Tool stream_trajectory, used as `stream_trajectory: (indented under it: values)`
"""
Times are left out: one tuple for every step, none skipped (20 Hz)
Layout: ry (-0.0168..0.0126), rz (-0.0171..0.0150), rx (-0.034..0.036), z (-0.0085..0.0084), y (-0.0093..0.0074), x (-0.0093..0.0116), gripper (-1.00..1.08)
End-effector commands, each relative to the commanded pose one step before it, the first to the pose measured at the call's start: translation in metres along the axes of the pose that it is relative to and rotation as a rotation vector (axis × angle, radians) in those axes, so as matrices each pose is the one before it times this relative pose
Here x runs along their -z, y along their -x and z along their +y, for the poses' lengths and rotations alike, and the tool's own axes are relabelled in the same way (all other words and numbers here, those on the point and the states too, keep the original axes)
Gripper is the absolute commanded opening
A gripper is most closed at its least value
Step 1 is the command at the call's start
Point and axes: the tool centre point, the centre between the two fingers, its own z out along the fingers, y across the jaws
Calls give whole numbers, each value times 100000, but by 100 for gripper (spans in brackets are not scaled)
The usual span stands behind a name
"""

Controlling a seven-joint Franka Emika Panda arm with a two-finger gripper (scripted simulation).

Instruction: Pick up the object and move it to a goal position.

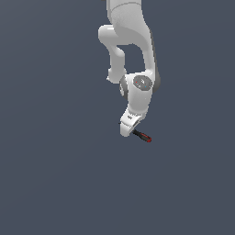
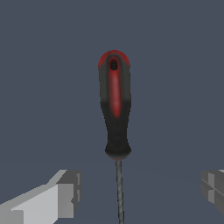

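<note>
Screwdriver (image 2: 115, 109): black handle, red stripe and red end, thin dark shaft. Lies on the grey tabletop (image 1: 55, 174), shaft between the pincer's fingers, handle jutting out beyond them.
Pincer (image 2: 140, 192): spread wide, fingers well clear of the shaft on both sides, gripping nothing.
</note>
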Motion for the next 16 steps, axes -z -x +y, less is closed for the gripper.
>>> stream_trajectory:
  values:
    - [-136, 191, 4013, -571, -143, -339, 100]
    - [-51, 46, 1083, -162, -46, -96, 100]
    - [-42, 38, 885, -132, -38, -78, 100]
    - [-33, 31, 693, -104, -32, -61, 100]
    - [-23, 22, 487, -71, -20, -43, 100]
    - [-14, 14, 300, -46, -15, -26, 100]
    - [-5, 4, 97, -14, -4, -9, 100]
    - [-12, -51, -584, 61, 20, 36, 100]
    - [0, 0, 0, 0, 2, -33, 100]
    - [0, 0, 0, 1, 7, -99, 100]
    - [0, 0, 0, 2, 12, -165, 100]
    - [1, 1, 69, -24, -11, -230, 100]
    - [0, 0, 0, 3, 22, -296, 100]
    - [0, 2, 98, -35, -12, -359, 100]
    - [-1, 2, 69, -23, 4, -422, 100]
    - [-1, 3, 69, -22, 8, -483, 100]
